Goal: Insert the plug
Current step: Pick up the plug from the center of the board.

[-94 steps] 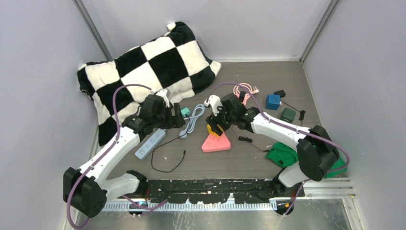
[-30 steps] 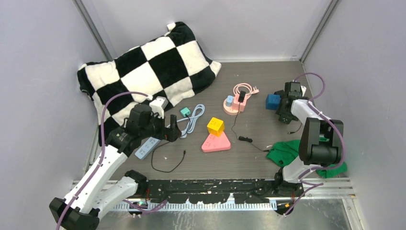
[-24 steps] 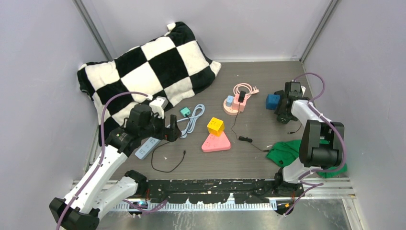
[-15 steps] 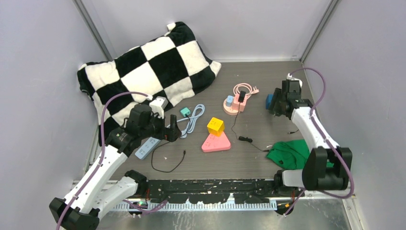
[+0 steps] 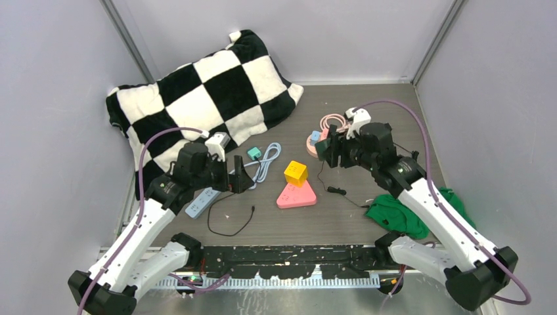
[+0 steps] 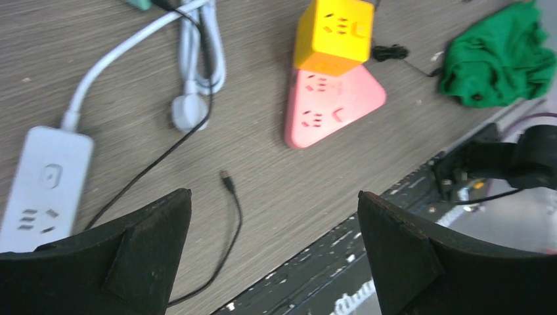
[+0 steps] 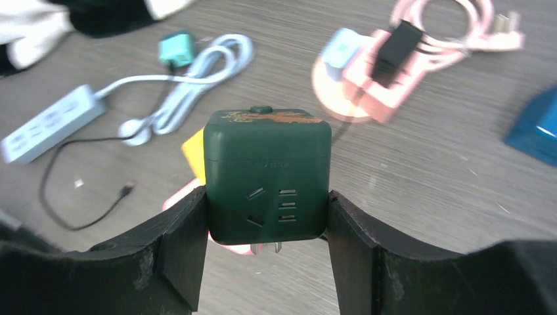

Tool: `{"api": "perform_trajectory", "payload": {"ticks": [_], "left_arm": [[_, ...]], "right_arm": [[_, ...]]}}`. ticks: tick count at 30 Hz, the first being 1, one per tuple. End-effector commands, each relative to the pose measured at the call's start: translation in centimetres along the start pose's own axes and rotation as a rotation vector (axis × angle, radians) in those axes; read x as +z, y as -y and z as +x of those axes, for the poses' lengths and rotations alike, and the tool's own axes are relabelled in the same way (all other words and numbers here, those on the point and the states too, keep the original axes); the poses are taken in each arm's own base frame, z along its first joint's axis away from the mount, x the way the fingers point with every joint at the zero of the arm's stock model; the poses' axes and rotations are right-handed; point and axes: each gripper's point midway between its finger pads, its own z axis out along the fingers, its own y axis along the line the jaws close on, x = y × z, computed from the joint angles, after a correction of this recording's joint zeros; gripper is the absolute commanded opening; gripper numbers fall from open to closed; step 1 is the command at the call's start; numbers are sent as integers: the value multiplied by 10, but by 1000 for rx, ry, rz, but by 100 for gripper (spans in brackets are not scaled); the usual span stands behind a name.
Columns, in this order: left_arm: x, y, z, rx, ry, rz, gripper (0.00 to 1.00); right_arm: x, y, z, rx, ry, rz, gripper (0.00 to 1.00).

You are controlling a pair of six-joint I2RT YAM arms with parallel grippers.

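Right hand (image 7: 266,220) is part-closed on the dark green cube plug (image 7: 266,174), gripping 2 opposite sides and holding it clear of the table (image 7: 427,170), pins down, near the yellow cube (image 6: 334,33). Left hand (image 6: 272,226) gapes wide and empty near the white power strip (image 6: 39,184). I judge this the carry step: next I need a free socket, pins lined up, then a straight press down

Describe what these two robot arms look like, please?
The left arm and right arm have white shells with black joints. A purple cable loops loosely along each. Each wrist carries a small white box. The left gripper and right gripper are black, each with two broad, wedge-shaped fingers.
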Motion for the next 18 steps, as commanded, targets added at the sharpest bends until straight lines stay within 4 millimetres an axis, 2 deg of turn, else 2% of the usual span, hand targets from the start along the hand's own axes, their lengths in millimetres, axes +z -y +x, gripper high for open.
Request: {"api": "perform_trajectory", "payload": {"ticks": [1,3,7,9,11,15,18], "left_arm": [[-7,45,-24,-62,51,211,96],[-7,59,-26,-100,38,285,94],[-11,85,-32,-174,26,424,92],[-15,97,-36,-195,32,501,93],[-20,109,-38,-218,36,581,98],[-21,113,-39,-240,40,621,100],[-17,112,-35,-266,15,619,100]], "right_arm": [[-23,-64,-19,-92,134,-266,44],[-28,-89,-10,-161,154,-352,44],[-34,-121,5,-241,160,-454,44],[-38,-134,8,-260,174,-495,44],[-43,-146,8,-275,201,-539,44],[-56,-171,10,-328,250,-644,44],[-61,-182,11,-374,271,-679,44]]}}
